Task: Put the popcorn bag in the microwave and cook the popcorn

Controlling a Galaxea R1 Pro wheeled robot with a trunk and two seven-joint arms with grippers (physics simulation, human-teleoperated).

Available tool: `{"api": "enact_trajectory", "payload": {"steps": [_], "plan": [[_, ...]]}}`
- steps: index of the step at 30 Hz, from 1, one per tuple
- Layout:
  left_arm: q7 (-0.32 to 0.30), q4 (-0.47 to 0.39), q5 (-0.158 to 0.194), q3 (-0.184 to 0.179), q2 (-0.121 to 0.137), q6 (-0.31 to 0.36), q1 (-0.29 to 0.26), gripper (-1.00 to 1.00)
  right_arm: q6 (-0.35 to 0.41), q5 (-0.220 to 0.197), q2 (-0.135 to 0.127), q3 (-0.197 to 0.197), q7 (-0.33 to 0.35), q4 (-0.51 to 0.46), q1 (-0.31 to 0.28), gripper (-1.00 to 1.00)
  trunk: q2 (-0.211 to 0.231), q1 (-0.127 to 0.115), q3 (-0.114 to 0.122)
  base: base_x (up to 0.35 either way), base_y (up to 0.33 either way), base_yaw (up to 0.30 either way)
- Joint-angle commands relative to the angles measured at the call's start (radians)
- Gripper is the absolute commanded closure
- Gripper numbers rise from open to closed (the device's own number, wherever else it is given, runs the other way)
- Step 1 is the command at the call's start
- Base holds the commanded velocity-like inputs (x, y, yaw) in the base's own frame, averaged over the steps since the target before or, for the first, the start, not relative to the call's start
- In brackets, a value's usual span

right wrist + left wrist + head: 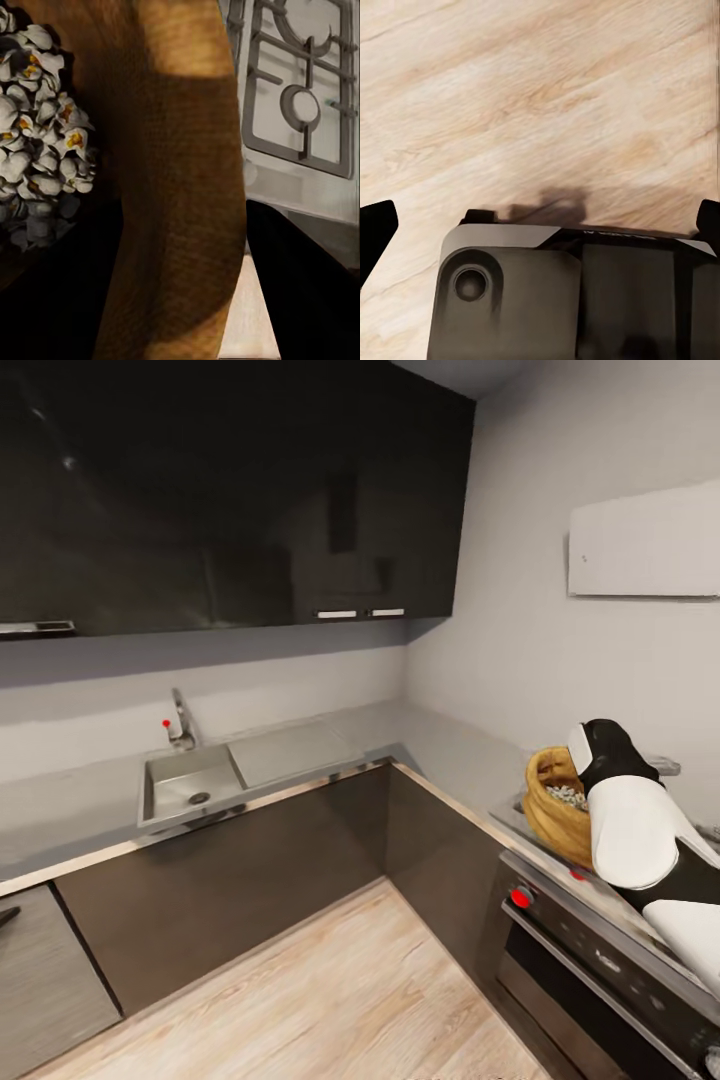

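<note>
The tan popcorn bag hangs over the hob's near edge at the right of the head view, with white popped popcorn heaped inside. My right arm's black wrist reaches onto its rim. In the right wrist view my right gripper is shut on the popcorn bag's woven wall: one black finger lies outside, the other is dark inside beside the popcorn. My left gripper is open, pointing down at the wooden floor with nothing between its fingers.
The grey steel countertop runs round the corner with a sink and tap. Dark upper cabinets hang above. A gas hob, a black oven with a red knob and a white hood stand at the right.
</note>
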Motion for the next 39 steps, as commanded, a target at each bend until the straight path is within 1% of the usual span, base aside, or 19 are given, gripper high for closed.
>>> {"api": "enact_trajectory", "payload": {"steps": [1,6,10,15,18,19,22,26,30,39], "plan": [[0.000,0.001,0.001,0.005,0.000,-0.003,0.000,-1.00,0.003,0.002,0.000,-0.004,-0.003,0.000,-0.001,1.00,-0.001,0.000,0.000,0.000,0.000,-0.300],[0.000,0.001,0.001,0.005,0.000,-0.003,0.000,-1.00,0.003,-0.002,0.001,-0.006,-0.003,0.001,-0.002,1.00,-0.001,0.000,0.000,0.000,0.000,-0.300],[0.000,0.001,0.001,0.005,0.001,-0.003,0.000,-1.00,0.003,-0.026,0.001,-0.006,-0.003,0.001,-0.002,1.00,-0.001,0.000,0.000,0.000,0.000,-0.300],[0.000,0.001,0.001,0.005,0.001,-0.003,0.000,-1.00,0.003,-0.041,0.001,-0.008,-0.002,0.007,-0.004,1.00,-0.001,0.000,0.000,0.000,0.000,-0.300],[0.000,0.001,0.001,0.005,0.001,-0.003,0.000,-1.00,0.003,-0.087,-0.001,-0.038,-0.002,0.014,-0.005,1.00,-0.001,0.000,0.000,0.000,0.000,-0.300],[0.000,0.001,0.001,0.005,0.001,-0.003,0.000,-1.00,0.003,-0.096,-0.002,-0.044,-0.002,0.014,-0.005,1.00,-0.001,0.000,0.000,0.000,0.000,-0.300],[0.000,0.001,0.001,0.005,0.001,-0.003,0.000,-1.00,0.003,-0.104,-0.003,-0.049,-0.002,0.014,-0.004,1.00,-0.001,0.000,0.000,0.000,0.000,-0.267],[0.000,0.001,0.000,0.005,0.001,-0.003,0.000,-1.00,0.003,-0.109,-0.003,-0.050,0.006,0.015,-0.002,1.00,-0.001,0.000,0.000,-0.045,0.157,-0.046],[0.000,0.001,0.000,0.005,0.000,-0.003,0.000,-1.00,0.003,-0.127,-0.001,-0.050,0.009,0.014,0.001,1.00,-0.001,0.000,0.000,-0.150,0.297,-0.003],[0.000,0.001,0.000,0.005,0.000,-0.003,0.000,-1.00,0.003,-0.127,-0.002,-0.049,0.001,0.007,0.005,1.00,-0.001,0.000,0.000,-0.179,0.309,0.000]]}}
